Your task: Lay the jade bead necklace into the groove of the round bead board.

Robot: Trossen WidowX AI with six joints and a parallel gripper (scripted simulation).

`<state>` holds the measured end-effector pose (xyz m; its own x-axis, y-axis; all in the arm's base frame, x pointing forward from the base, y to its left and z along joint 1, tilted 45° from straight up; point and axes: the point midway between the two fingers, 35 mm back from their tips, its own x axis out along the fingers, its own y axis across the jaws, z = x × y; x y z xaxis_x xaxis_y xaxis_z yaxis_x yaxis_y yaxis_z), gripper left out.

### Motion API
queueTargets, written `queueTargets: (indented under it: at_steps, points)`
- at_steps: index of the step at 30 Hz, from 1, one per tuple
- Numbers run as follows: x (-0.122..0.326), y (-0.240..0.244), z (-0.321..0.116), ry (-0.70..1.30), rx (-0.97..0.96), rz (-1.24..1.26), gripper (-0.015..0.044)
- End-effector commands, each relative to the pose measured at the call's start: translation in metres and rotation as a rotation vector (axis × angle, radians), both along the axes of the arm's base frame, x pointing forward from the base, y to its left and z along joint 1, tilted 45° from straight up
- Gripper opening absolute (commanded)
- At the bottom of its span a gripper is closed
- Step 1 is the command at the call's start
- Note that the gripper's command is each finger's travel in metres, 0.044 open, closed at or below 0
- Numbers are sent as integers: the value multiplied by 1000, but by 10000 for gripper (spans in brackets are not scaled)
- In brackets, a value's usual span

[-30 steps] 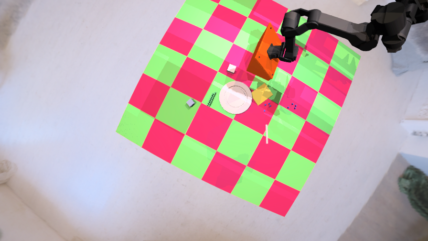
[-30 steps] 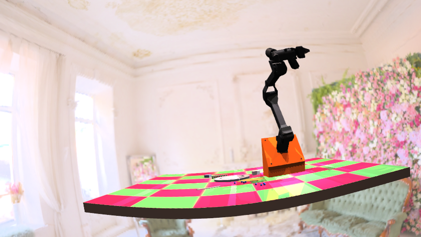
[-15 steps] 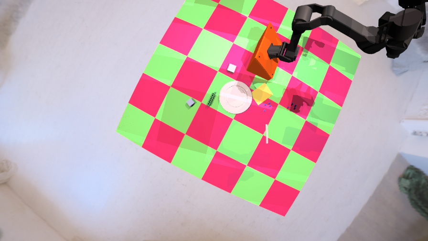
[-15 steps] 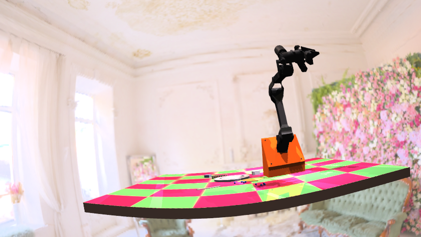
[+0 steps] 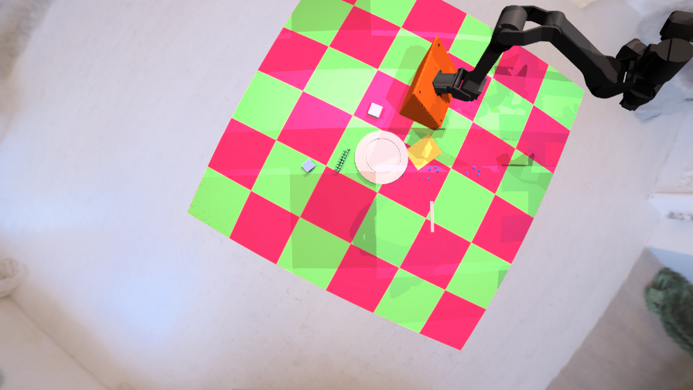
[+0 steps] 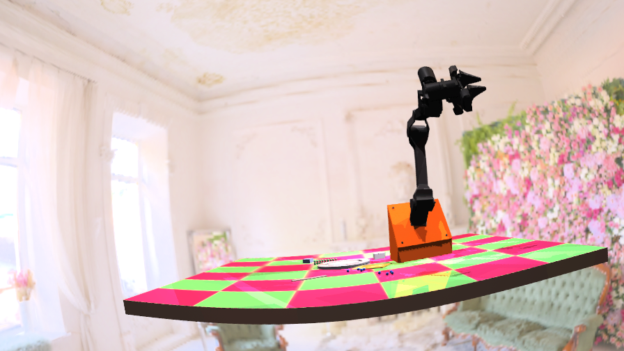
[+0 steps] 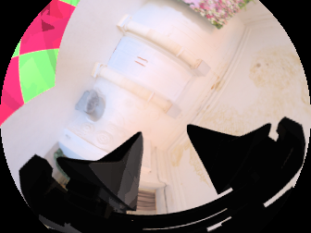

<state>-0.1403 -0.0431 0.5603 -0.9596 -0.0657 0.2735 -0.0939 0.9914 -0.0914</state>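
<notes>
The jade bead necklace [image 5: 342, 161] [image 6: 326, 262] lies on the checkered table as a narrow, dark green doubled strand. It is beside the round bead board [image 5: 363, 159] [image 6: 345, 267], a pale disc with a thin circular line on it, and does not touch it. My gripper [image 6: 483, 83] [image 7: 165, 131] is partly open and empty, with a clear gap between its black fingers. It is high above the table and far from the necklace and board, pointing away from them. The wrist view shows neither necklace nor board.
An orange base block [image 5: 421, 104] [image 6: 402, 226] carries the arm. A white block [image 5: 374, 110] [image 6: 378, 255], a lavender block [image 5: 308, 165] [image 6: 308, 260] and a yellow flat piece [image 5: 425, 152] lie around the board. Several small blue beads [image 5: 428, 179] and a white stick [image 5: 431, 216] [image 6: 308, 278] lie farther out.
</notes>
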Motion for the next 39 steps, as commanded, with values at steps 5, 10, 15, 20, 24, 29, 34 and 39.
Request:
queueTargets:
  at_steps: [5, 10, 15, 20, 24, 29, 34, 39]
  points:
    - [-2, 53, 11, 52, -166, -83, 250]
    - [1, 87, 13, 79, -264, -134, 250]
    - [7, 115, 16, 119, -329, -190, 250]
    - [14, 143, 17, 154, -402, -241, 250]
    - [22, 167, 15, 177, -476, -278, 250]
    - [35, 198, 13, 212, -570, -327, 250]
    - [52, 228, 7, 266, -660, -383, 250]
    - [71, 256, -1, 323, -750, -437, 250]
